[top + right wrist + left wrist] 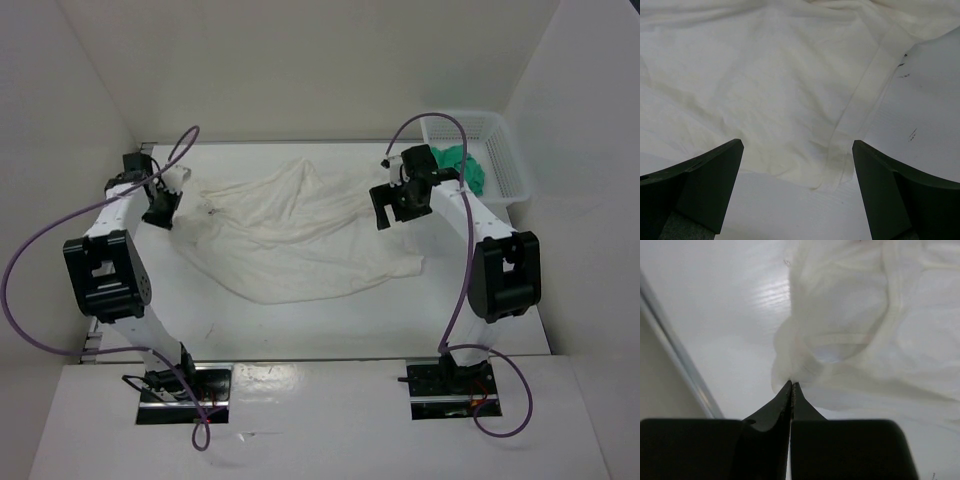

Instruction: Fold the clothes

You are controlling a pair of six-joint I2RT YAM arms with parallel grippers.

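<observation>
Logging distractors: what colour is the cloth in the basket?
Bright green. The cloth lies in the white basket, clearest in the top view.

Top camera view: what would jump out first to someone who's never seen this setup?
A big wrinkled white garment sprawls across the middle of the table. The left gripper is shut on its bunched left edge, while the right gripper hangs wide open over its right side. At the far right corner, a bright green cloth sits in a white mesh basket.
</observation>
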